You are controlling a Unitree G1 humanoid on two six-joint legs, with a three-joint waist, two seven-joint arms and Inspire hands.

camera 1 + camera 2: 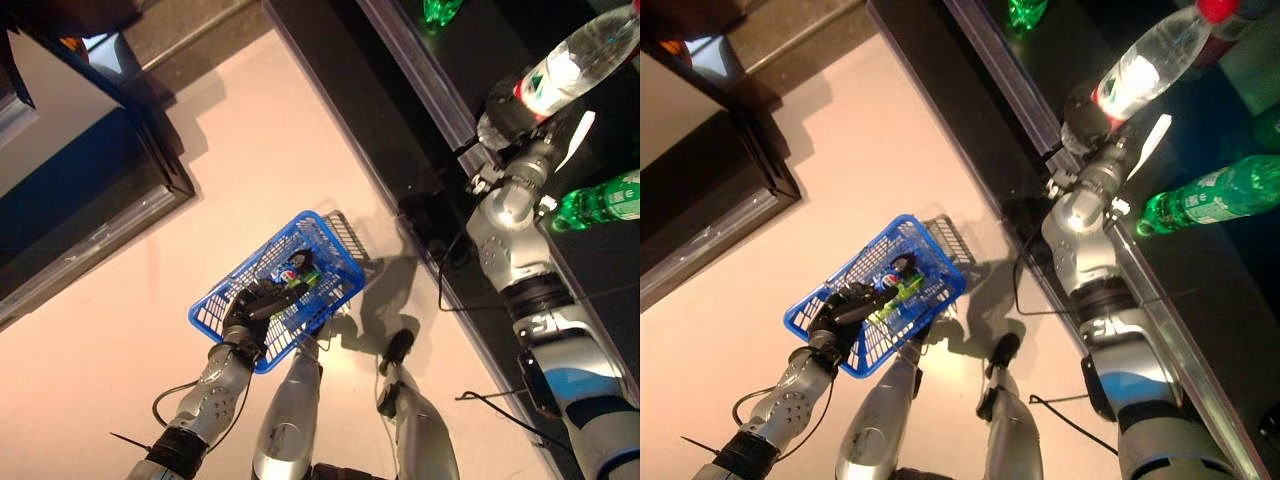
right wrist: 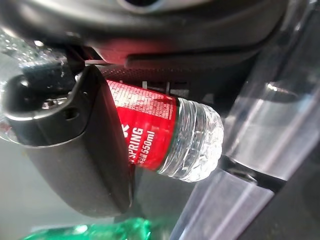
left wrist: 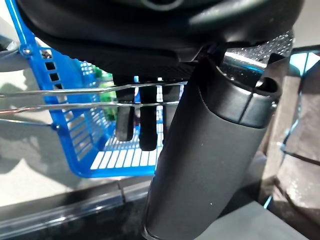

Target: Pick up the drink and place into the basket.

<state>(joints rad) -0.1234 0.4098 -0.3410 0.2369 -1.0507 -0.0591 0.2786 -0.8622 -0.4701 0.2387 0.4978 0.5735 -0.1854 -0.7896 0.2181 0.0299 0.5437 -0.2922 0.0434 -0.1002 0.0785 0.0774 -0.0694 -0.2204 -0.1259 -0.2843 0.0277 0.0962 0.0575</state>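
A clear water bottle (image 1: 585, 50) with a red label stands on the dark shelf at the upper right. My right hand (image 1: 505, 120) is shut on its lower end. In the right wrist view the thumb (image 2: 85, 150) presses the bottle's red label (image 2: 150, 132) against the fingers above it. My left hand (image 1: 255, 310) is shut on the thin wire handles (image 3: 75, 97) of the blue basket (image 1: 330, 240), which hangs low at the left above the floor. Drinks (image 1: 298, 272) lie inside the basket.
A green bottle (image 1: 600, 200) stands on the shelf just beside my right forearm. Another green drink (image 1: 440, 10) shows at the top. The shelf's metal front edge (image 1: 420, 80) runs diagonally. A dark cabinet (image 1: 90, 190) stands at the left across the pale floor.
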